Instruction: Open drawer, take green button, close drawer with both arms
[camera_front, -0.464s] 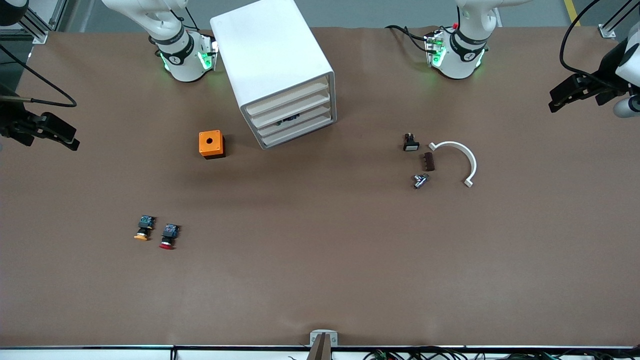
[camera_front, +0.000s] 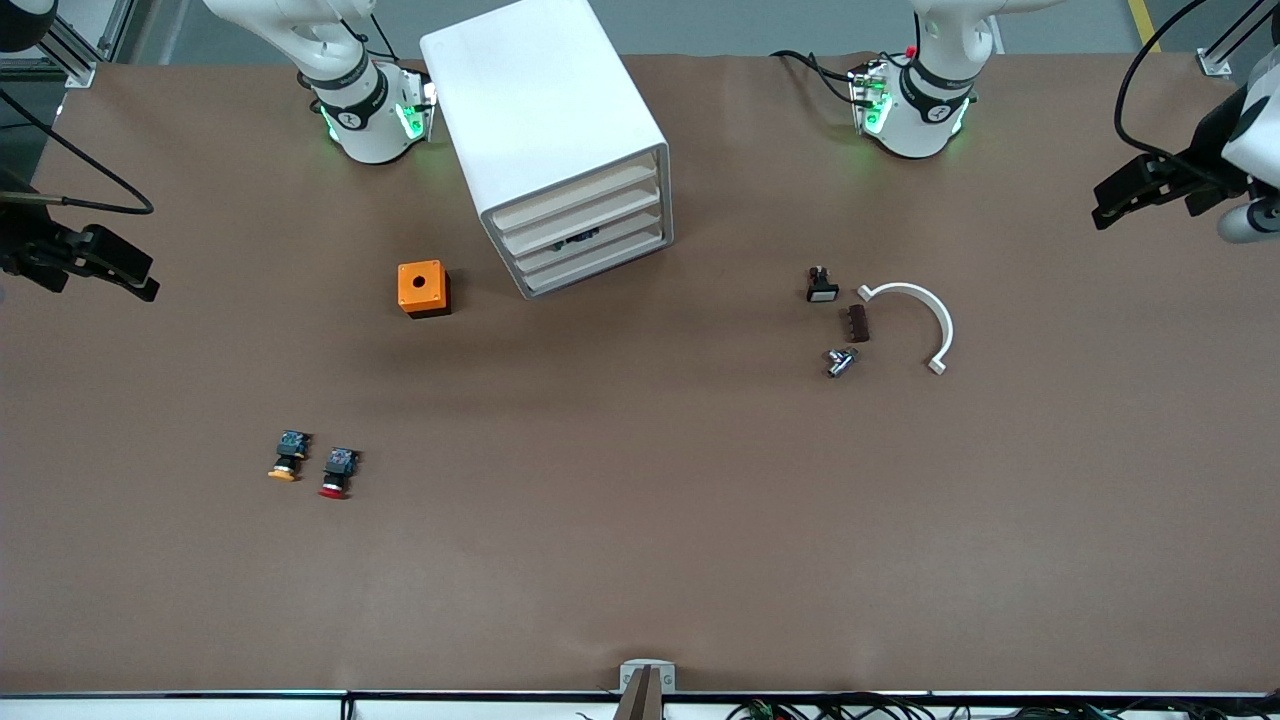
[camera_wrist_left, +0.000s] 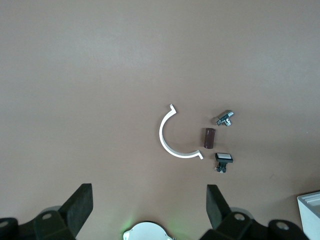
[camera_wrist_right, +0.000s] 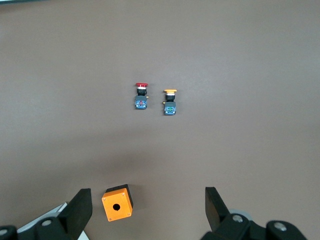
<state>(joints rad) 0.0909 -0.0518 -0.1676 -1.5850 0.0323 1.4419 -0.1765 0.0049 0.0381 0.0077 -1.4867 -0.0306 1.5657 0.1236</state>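
The white cabinet (camera_front: 545, 130) stands between the arms' bases with its four cream drawer fronts (camera_front: 585, 232) all shut. A small dark, greenish thing (camera_front: 580, 238) shows at the third drawer's front; I cannot tell whether it is the green-capped button. My left gripper (camera_front: 1100, 205) hangs open and empty over the table's edge at the left arm's end, its fingers (camera_wrist_left: 80, 206) wide apart in the left wrist view. My right gripper (camera_front: 150, 280) hangs open and empty over the right arm's end, fingers (camera_wrist_right: 214, 206) wide apart. Both are far from the cabinet.
An orange box (camera_front: 423, 288) (camera_wrist_right: 117, 203) sits beside the cabinet. Yellow-capped (camera_front: 287, 457) (camera_wrist_right: 170, 102) and red-capped (camera_front: 338, 473) (camera_wrist_right: 141, 96) buttons lie nearer the camera. A white half ring (camera_front: 915, 320) (camera_wrist_left: 172, 137), brown piece (camera_front: 858, 323), metal fitting (camera_front: 840, 361) and black switch (camera_front: 821, 286) lie toward the left arm's end.
My left gripper has shifted very slightly. Nothing else has moved.
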